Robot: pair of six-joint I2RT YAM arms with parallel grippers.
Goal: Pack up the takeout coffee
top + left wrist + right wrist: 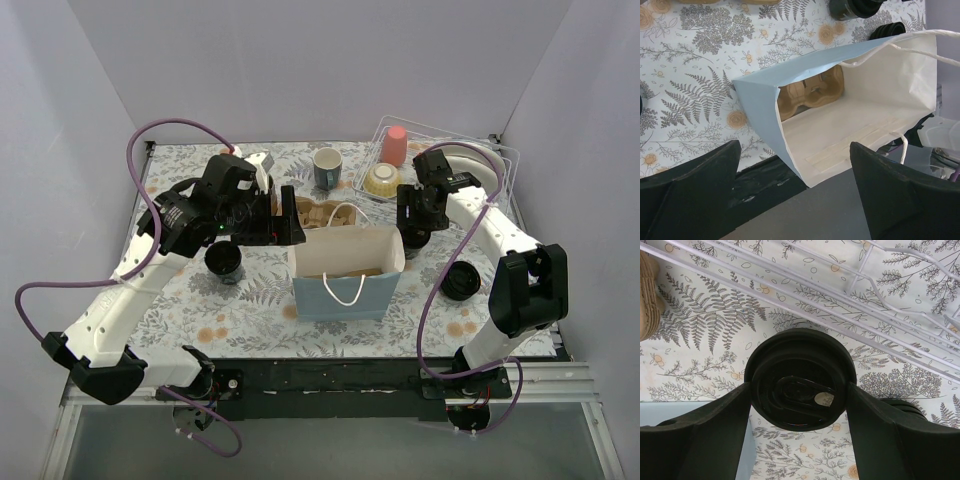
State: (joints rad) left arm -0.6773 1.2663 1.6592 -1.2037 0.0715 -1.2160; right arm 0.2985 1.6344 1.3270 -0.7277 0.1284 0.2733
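A blue paper bag (pixel 345 285) stands open at the table's middle, with a cardboard cup carrier (pixel 812 92) inside it. My right gripper (pixel 413 238) is just right of the bag. It is shut on a black lidded takeout coffee cup (pixel 800 377), its fingers (pixel 715 430) pressing both sides of the lid, and it holds the cup above the table. A stack of black lids (pixel 460 281) lies at the right. A second cup (pixel 223 262) is on the left under my left arm. My left gripper (pixel 293 222) is open and empty at the bag's upper left edge, facing its mouth (pixel 855 115).
A wire rack (pixel 470 150) at the back right holds a pink cup (pixel 396 145) and a bowl (pixel 381 179). A grey-green mug (pixel 327 167) stands at the back. Another cardboard carrier (pixel 318 212) lies behind the bag.
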